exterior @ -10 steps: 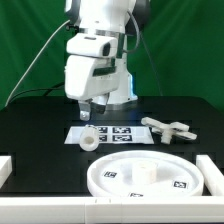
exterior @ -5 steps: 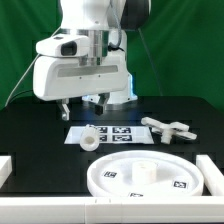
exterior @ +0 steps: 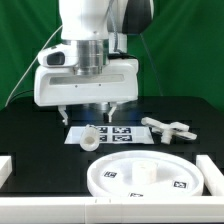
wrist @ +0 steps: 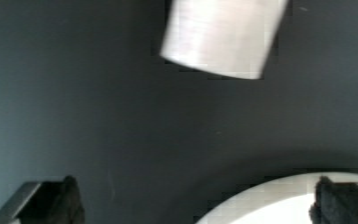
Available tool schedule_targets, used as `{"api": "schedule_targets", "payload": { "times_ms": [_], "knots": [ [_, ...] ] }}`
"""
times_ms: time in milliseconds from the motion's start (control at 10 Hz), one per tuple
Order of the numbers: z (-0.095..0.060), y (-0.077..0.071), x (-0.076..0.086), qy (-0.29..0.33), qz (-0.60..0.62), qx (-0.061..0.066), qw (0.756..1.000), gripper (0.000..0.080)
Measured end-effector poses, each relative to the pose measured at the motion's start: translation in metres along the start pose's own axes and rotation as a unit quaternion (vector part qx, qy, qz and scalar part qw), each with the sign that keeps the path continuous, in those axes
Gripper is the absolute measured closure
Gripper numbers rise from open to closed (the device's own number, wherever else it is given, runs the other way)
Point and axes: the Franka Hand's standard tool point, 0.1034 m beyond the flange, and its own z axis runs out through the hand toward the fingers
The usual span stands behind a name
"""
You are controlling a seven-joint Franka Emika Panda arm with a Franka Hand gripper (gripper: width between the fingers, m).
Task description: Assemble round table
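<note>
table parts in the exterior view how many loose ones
3: the round disc at the front, the short post by the marker board's end on the exterior view's left, the cross-shaped piece on the exterior view's right. The arm may hide more.

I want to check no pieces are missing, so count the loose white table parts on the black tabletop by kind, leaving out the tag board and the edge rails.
Round rimmed disc: 1
Short cylindrical post: 1
Cross-shaped piece: 1
Total: 3
</note>
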Motion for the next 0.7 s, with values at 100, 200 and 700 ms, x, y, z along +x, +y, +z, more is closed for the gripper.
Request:
{"api": "schedule_targets", "payload": {
  "times_ms": [100, 200, 700],
  "knots": [
    [0.003, 0.005, 0.003, 0.011, 0.028, 0.006, 1.0, 0.015],
    [0.004, 0.007, 0.003, 0.034, 0.037, 0.003, 0.999, 0.015],
    [0.012, -0.008, -0.014, -0.058, 0.08, 0.017, 0.995, 0.015]
  ]
}}
